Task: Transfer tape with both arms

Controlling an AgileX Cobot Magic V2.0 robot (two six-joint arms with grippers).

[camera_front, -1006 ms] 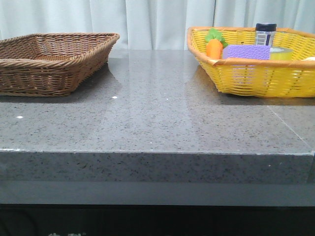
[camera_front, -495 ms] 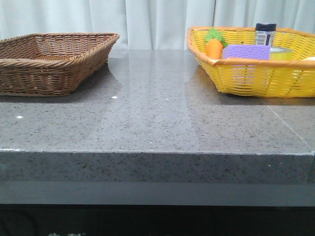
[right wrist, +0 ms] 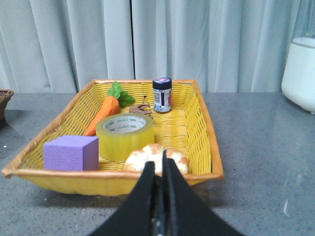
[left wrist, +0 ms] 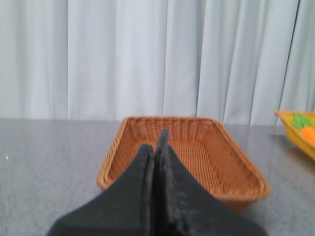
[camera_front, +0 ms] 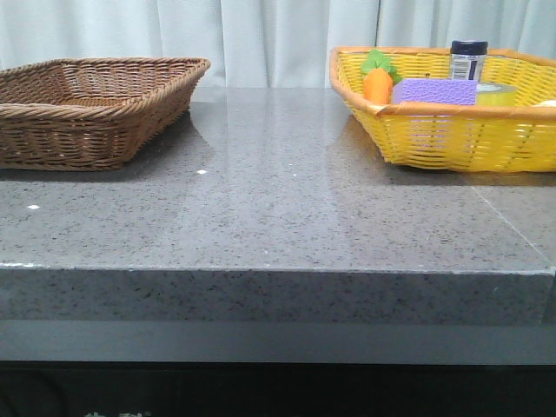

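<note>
The right end effector point(right wrist: 158, 169) has its two black fingers pressed together, holding nothing, and it points toward the near rim of the yellow basket point(right wrist: 206, 125); the left end effector point(left wrist: 155, 150) is likewise closed and empty, aimed at the brown wicker basket point(left wrist: 246, 172). Neither arm shows in the front view. The tape point(right wrist: 125, 136) lies flat in the yellow basket, hole upward, with the purple block point(right wrist: 70, 153) just beside it, the toy carrot point(right wrist: 101, 112) behind it, a round bread-like piece point(right wrist: 156, 160) near its front edge, and a dark-capped jar point(right wrist: 162, 94) further back; in the front view only a sliver of the tape point(camera_front: 496, 94) shows over the basket wall. The roll looks light and rigid, though its glossy outer wrap is probably slick, so the surer hold would be one finger inside the core and one outside, pinching the wall on the side away from the block. From this angle I cannot tell whether the bread piece touches the roll. Compared with the earlier front frames, nothing on the grey worktop point(camera_front: 278, 208) or in either basket has shifted.
</note>
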